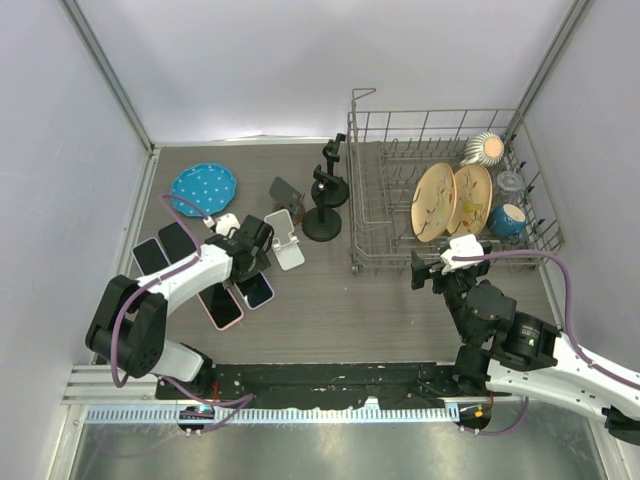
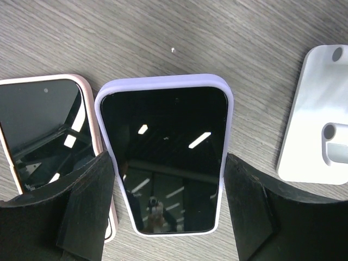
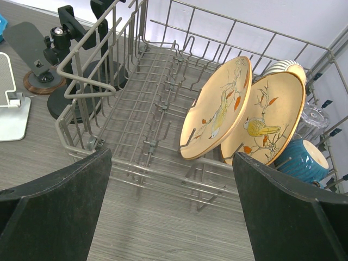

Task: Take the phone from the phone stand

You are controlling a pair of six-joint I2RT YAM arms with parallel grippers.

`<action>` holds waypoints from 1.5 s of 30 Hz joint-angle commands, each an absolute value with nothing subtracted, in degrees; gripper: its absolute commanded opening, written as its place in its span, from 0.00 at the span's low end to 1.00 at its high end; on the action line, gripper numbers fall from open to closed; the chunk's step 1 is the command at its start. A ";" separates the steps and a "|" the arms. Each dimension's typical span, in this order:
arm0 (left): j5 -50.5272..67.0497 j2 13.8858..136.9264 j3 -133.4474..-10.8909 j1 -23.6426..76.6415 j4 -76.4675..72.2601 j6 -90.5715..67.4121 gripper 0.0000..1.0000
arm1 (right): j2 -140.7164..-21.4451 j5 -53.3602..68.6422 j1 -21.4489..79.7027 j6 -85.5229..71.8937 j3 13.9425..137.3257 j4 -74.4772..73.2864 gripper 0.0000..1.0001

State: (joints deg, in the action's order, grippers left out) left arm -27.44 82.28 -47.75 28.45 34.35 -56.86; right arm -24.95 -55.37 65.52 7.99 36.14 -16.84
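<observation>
Wood-grain table (image 2: 163, 32) lies under the lavender-cased phone (image 2: 163, 136), judged rigid, light, glass-faced; grip its long rubbery edges. Left gripper (image 2: 168, 185) clamps those edges; right gripper (image 3: 171, 185) gapes empty.

- Smartphone in lavender soft case (image 2: 163, 163), black glass front: held tilted between left gripper's fingers, one end raised off grey wood-grain table, screen facing up, dark, reflecting overhead lights. Held over left half of table, nearer near edge than far edge. Case rim showing all round screen, corners rounded.
- White plastic phone stand (image 2: 315, 130): standing just beside phone, gap of bare table showing between them, toward table's middle. Carrying nothing. Flat plate with rounded corners, round hole near one end.
</observation>
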 commanded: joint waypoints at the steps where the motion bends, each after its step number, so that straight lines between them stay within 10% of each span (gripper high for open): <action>1: -27.77 81.56 -46.67 28.56 33.40 -58.18 0.39 | -24.61 -55.37 65.65 7.56 38.14 -16.08 0.98; 11: -29.09 84.02 -45.18 26.63 32.35 -58.01 0.50 | -24.17 -55.55 65.65 7.56 38.15 -16.17 0.98; 25: -30.94 80.95 -46.32 26.01 33.75 -57.22 1.00 | -24.43 -55.63 65.65 7.56 38.15 -16.26 0.98; 45: -41.57 37.03 -53.70 26.02 35.78 -28.34 1.00 | -22.50 -61.69 65.65 8.79 37.18 -13.72 0.98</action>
